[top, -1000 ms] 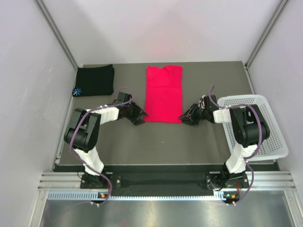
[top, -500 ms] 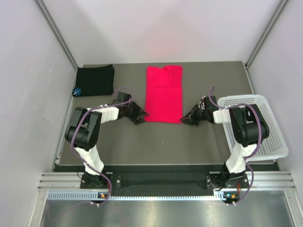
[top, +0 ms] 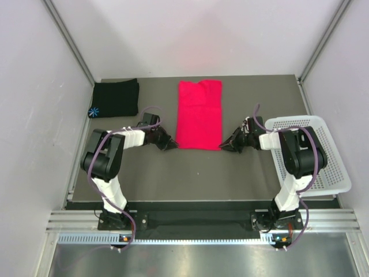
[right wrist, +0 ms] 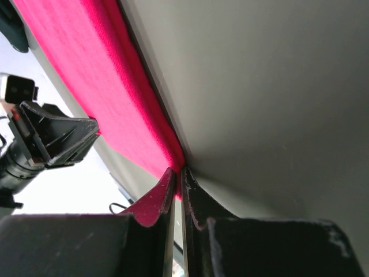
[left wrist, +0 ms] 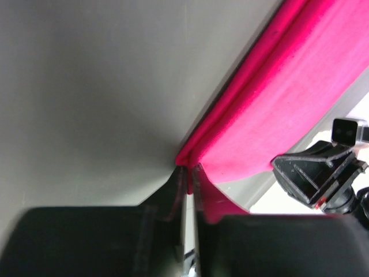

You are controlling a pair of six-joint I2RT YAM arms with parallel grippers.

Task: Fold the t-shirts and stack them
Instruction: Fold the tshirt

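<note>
Red-pink t-shirt (top: pixel 199 114) lies flat at the middle of the table (top: pixel 173 173), folded into a long strip. Black t-shirt (top: pixel 115 98) sits well apart, far left corner.

Left gripper (left wrist: pixel 189 168) is at the near-left corner, right gripper (right wrist: pixel 177 170) at the near-right. Both jaws are clenched to a thin slit on the hem tip.

The bite looks shallow, with cloth barely inside the tips.

Risks: a corner slips free on lifting, or only the top layer is caught and the strip opens. Uneven lift between the arms would skew the fold.
</note>
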